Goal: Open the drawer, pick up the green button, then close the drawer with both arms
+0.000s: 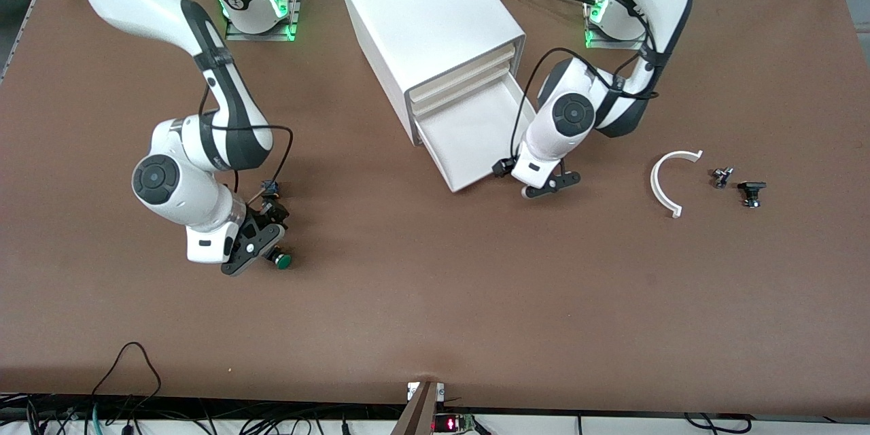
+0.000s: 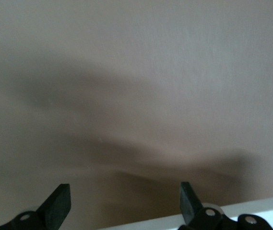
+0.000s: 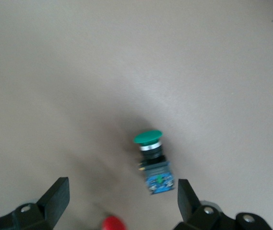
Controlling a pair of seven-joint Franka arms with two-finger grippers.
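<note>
The white cabinet (image 1: 428, 20) stands at the table's middle. Its bottom drawer (image 1: 476, 136) is pulled out and looks empty. The green-capped button (image 1: 282, 260) lies on its side on the brown table toward the right arm's end. My right gripper (image 1: 262, 251) is open low over it. In the right wrist view the button (image 3: 153, 163) lies free just ahead of the open gripper (image 3: 122, 191), close to one finger. My left gripper (image 1: 552, 185) is open and empty beside the drawer's front corner. In the left wrist view it (image 2: 124, 196) shows bare table and a white edge (image 2: 251, 211).
Something red shows at the bottom edge of the right wrist view. A white curved strip (image 1: 669, 180) and two small black parts (image 1: 722, 177) (image 1: 751, 192) lie toward the left arm's end.
</note>
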